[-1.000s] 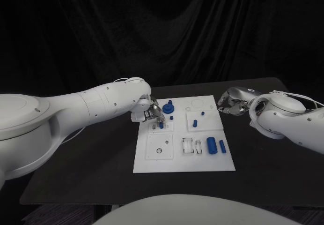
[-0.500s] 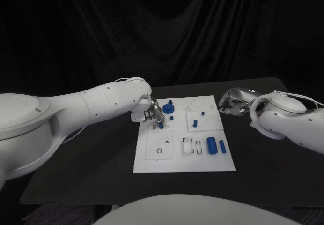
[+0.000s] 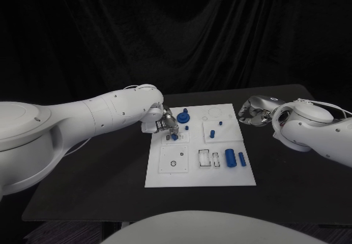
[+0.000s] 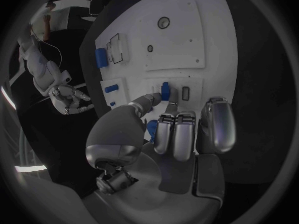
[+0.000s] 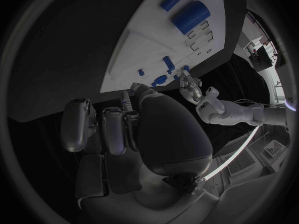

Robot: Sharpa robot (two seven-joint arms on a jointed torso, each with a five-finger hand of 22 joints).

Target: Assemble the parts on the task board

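The white task board (image 3: 165, 173) lies in the middle of the black table. My left hand (image 3: 167, 123) hovers over its far left part. Thumb and a fingertip (image 4: 172, 104) flank a small blue peg (image 4: 165, 90) standing upright in the board, and seem to pinch it. A round blue part (image 3: 182, 117) sits just beyond the hand. A thick blue cylinder (image 3: 229, 157) and a thin blue pin (image 3: 241, 159) lie near the board's right edge. A short blue peg (image 3: 211, 133) stands mid-board. My right hand (image 3: 253, 112) is off the board's far right corner, fingers curled in on nothing.
The board (image 4: 181, 40) has a ring recess (image 4: 163, 22) and rectangular slots (image 3: 208, 158) near its middle. Bare black table (image 3: 95, 188) runs all round it. A black curtain hangs behind the table's far edge.
My left hand has shifted very slightly at the small blue peg. The right hand and the other parts have stayed put.
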